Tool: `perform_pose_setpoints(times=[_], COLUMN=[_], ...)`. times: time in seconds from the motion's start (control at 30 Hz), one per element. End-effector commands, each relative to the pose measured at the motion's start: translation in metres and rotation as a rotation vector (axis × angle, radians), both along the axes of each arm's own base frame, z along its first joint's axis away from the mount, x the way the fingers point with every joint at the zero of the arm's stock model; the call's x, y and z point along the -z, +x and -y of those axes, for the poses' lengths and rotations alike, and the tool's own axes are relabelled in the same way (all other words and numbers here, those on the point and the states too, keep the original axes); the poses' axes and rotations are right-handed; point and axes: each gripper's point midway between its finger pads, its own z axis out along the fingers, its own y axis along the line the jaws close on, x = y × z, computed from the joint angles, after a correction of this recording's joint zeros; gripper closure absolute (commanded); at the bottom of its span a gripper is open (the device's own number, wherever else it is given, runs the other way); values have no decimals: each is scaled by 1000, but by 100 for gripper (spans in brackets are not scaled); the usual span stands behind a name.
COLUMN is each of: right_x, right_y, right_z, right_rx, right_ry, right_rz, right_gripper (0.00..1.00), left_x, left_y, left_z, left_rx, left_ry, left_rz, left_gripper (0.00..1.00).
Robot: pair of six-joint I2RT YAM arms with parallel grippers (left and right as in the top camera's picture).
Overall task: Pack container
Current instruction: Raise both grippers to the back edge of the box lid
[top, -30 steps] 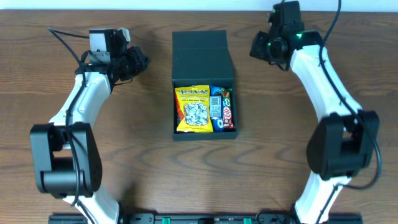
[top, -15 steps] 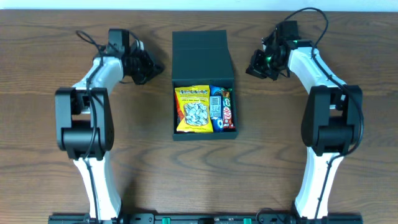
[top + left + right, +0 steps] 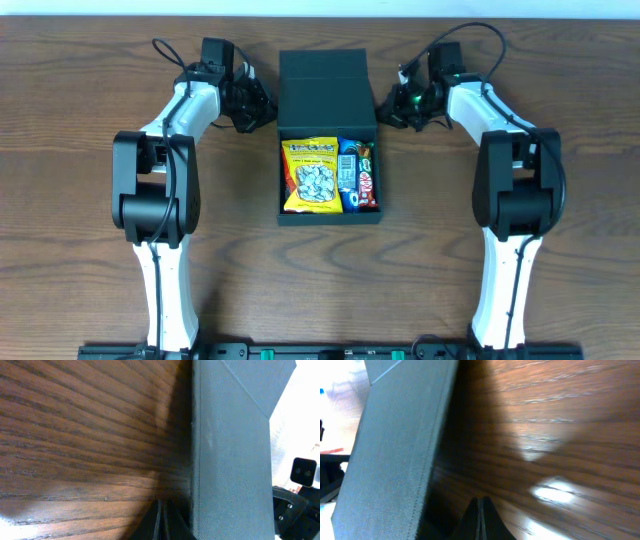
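A dark teal-green rectangular matte container [image 3: 328, 219], holding snack packets [image 3: 312, 176], sits on the desk [image 3: 60, 150] near the far edge. The left gripper [image 3: 262, 105] and right gripper [image 3: 388, 108], each with fingers pressed together, flank its open lid [image 3: 325, 75], seemingly to fold it down.

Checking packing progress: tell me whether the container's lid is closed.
No, the lid is swung open, leaving the snack packets in the container exposed.

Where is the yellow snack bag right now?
In the overhead view, the yellow snack bag lies inside the open container, on its left side, with the blue packet right beside it.
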Motion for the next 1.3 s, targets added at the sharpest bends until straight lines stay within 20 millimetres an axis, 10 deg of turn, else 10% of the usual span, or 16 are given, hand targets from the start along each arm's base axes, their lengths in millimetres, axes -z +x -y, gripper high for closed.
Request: perform_pose_setpoints(times=[0.0, 0.63, 1.27], right_x=[0, -44, -118], right_y=[-4, -2, 11], right_z=[-15, -52, -30], right_rx=[-27, -233, -333], right_ry=[33, 259, 21], right_rz=[-7, 194, 366], right_gripper=[99, 98, 98], left_x=[0, -39, -130], left_y=[3, 17, 19], left_z=[0, 29, 29], left_rx=[-4, 147, 284], left_ry=[-7, -187, -124], left_rz=[-3, 194, 464], left_gripper=[94, 94, 94])
